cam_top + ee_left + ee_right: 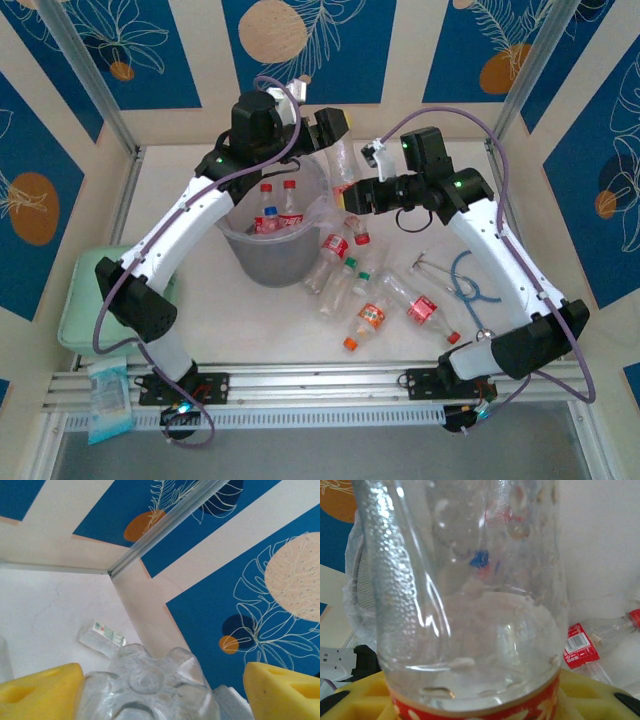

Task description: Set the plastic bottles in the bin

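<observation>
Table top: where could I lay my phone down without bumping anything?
Bare patches of white table: in front of the round grey bucket, toward the near metal rail; and the far-left corner. Crowded: the scattered clear plastic bottles right of the bucket, then the blue looped cord.

bin (262, 262): round grey translucent bucket, clear bag liner, upright on the table. binned bottles (268, 222) stand cap-up inside, two red caps and one blue, red labels. loose bottles (372, 316) lie on their sides just right of the bin; caps red, green, orange. raised bottle (344, 166): clear, creased wall, red label band, off the table by the bin's far-right rim, gripped in the right tool (360, 192).
</observation>
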`<state>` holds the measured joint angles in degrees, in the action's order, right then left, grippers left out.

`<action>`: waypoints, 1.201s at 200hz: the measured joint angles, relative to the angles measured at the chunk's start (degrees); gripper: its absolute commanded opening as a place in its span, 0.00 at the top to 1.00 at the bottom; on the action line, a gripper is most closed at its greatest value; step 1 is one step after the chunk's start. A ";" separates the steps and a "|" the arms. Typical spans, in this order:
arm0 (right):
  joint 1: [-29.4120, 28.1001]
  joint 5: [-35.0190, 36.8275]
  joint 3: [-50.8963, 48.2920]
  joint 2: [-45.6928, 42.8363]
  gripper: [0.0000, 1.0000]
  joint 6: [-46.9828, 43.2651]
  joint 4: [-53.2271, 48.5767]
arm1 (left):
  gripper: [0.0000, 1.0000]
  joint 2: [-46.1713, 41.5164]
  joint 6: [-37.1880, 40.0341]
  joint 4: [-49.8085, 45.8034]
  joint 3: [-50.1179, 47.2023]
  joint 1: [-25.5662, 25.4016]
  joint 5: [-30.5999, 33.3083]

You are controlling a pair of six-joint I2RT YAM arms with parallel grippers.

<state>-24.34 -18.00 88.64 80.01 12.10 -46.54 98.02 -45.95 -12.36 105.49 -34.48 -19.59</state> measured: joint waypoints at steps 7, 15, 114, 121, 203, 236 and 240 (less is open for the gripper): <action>-0.26 0.07 -0.02 -0.15 0.58 -0.39 0.72 | 0.29 0.00 0.02 -0.11 0.00 0.00 0.11; -0.68 0.13 -0.39 -0.46 0.58 -0.90 2.16 | 0.33 0.00 -0.07 -0.31 0.00 -0.07 0.11; -0.20 -0.44 -1.20 -1.70 0.17 -1.99 5.11 | 0.67 -0.09 1.42 0.57 0.26 -0.70 1.88; -0.02 -0.92 -0.72 -1.73 0.15 -1.75 5.51 | 0.69 -0.09 1.49 0.59 0.33 -0.70 2.10; 2.91 2.38 -17.73 -16.98 0.00 13.11 24.24 | 0.83 -0.83 2.49 2.27 2.75 0.13 3.30; 6.69 3.58 -21.49 -19.61 0.01 18.97 27.63 | 0.89 -4.35 4.74 3.02 3.04 1.38 5.95; 6.84 3.63 -21.73 -19.58 0.01 19.30 27.89 | 0.89 -4.92 5.20 3.04 3.06 1.46 6.62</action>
<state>-17.50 -14.37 66.92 60.42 31.40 -18.65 93.10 -40.75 -9.32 108.55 -33.01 -12.97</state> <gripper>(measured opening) 0.990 0.611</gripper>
